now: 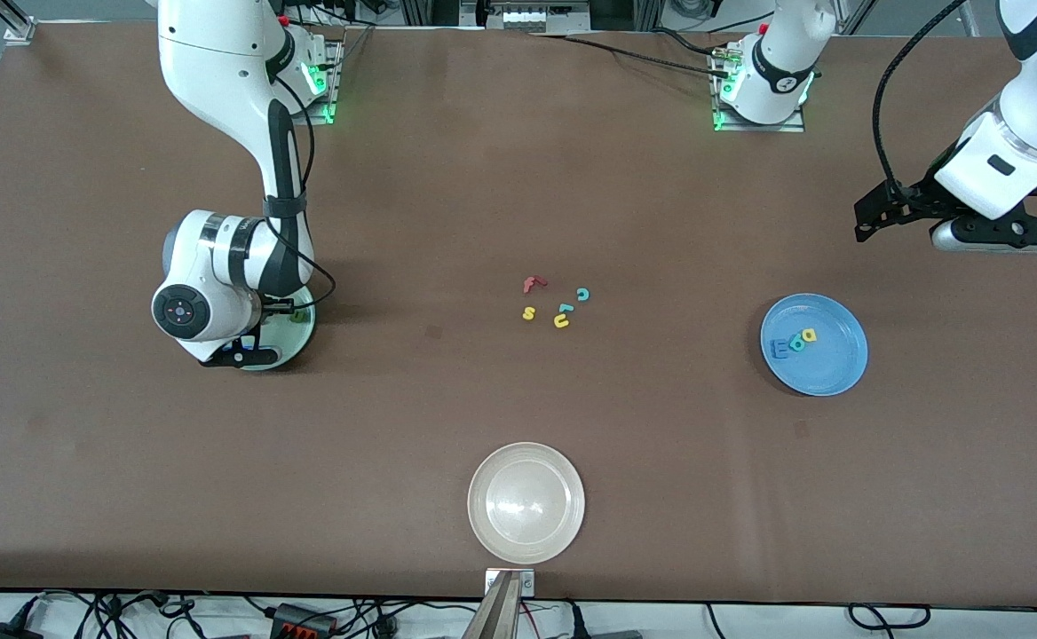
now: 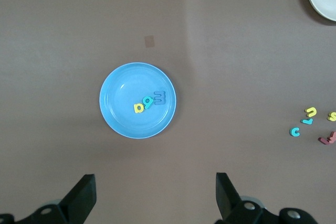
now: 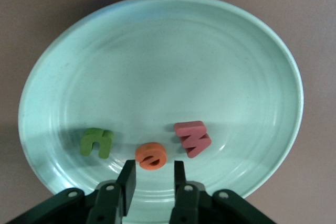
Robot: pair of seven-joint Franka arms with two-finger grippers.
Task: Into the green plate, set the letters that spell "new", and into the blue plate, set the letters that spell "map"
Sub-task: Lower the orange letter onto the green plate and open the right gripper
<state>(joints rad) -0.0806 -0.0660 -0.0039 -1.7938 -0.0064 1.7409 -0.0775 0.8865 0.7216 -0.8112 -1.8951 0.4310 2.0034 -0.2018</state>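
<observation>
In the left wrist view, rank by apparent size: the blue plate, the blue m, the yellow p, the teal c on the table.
1. blue plate, by far the largest.
2. blue m.
3. yellow p and teal c: they look alike, so no ranking between them.
</observation>
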